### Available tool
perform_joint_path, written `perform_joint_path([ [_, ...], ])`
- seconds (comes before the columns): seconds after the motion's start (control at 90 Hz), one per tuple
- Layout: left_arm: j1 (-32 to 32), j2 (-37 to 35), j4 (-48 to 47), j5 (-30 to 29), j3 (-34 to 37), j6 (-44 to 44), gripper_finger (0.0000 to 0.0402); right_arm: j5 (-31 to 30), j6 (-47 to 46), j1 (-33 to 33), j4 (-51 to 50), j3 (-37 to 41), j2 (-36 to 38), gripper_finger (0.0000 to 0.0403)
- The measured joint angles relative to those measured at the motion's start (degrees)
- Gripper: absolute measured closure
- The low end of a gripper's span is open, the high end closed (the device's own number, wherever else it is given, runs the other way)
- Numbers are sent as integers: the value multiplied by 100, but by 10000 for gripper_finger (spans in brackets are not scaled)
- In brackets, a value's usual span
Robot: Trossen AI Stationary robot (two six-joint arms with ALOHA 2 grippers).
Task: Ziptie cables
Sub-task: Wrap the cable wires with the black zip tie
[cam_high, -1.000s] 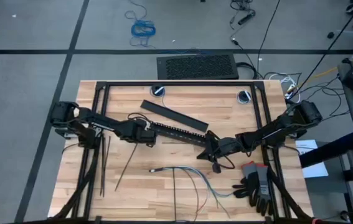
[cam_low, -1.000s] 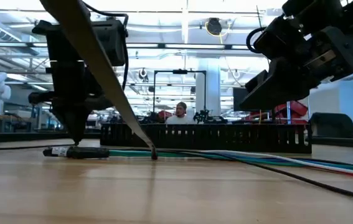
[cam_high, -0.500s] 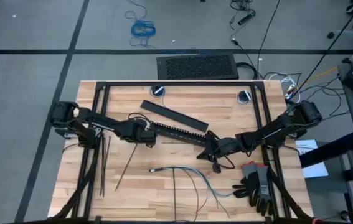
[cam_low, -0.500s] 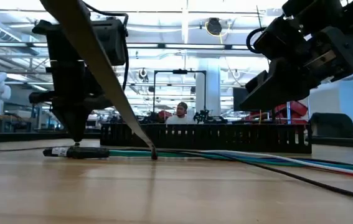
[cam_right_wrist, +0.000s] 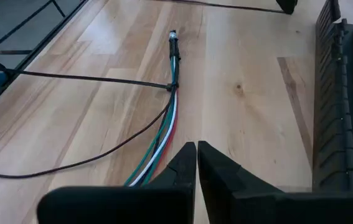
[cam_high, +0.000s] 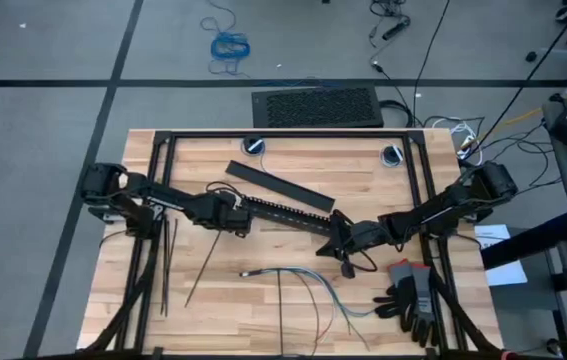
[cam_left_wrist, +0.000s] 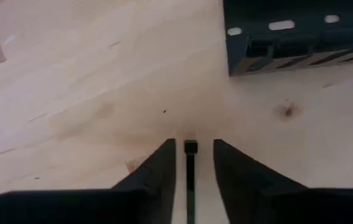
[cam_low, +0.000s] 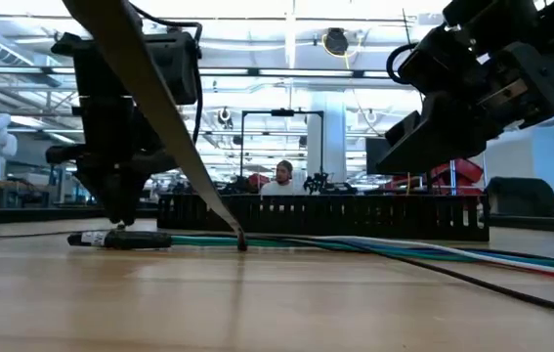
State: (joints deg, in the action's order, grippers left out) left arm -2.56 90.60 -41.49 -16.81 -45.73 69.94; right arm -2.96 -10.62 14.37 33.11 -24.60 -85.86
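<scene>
left hand (cam_left_wrist: 190, 163) part-open astride thin black ziptie (cam_left_wrist: 190, 180) | right hand (cam_right_wrist: 196, 155) closed, empty | cables (cam_right_wrist: 167, 121) glossy

Two dark, jointed, cable-draped arms

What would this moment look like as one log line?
left hand: open around ziptie | right hand: shut, empty, above cables | cables: on table

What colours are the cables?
Green, white, blue and red cables, clearest in the right wrist view.
</scene>
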Motion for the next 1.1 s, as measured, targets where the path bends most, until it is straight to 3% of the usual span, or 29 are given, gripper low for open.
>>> perform_joint_path([
  [0.233, 59, 160, 110, 81, 74, 27, 291, 2, -34, 0, 3, 1, 0, 394],
  [0.656, 133, 193, 248, 140, 87, 26, 390, 1, -52, 0, -7, 0, 0, 394],
  [1.1, 131, 221, 20, 25, -142, 163, 393, 1, -52, -1, -21, 2, 0, 394],
])
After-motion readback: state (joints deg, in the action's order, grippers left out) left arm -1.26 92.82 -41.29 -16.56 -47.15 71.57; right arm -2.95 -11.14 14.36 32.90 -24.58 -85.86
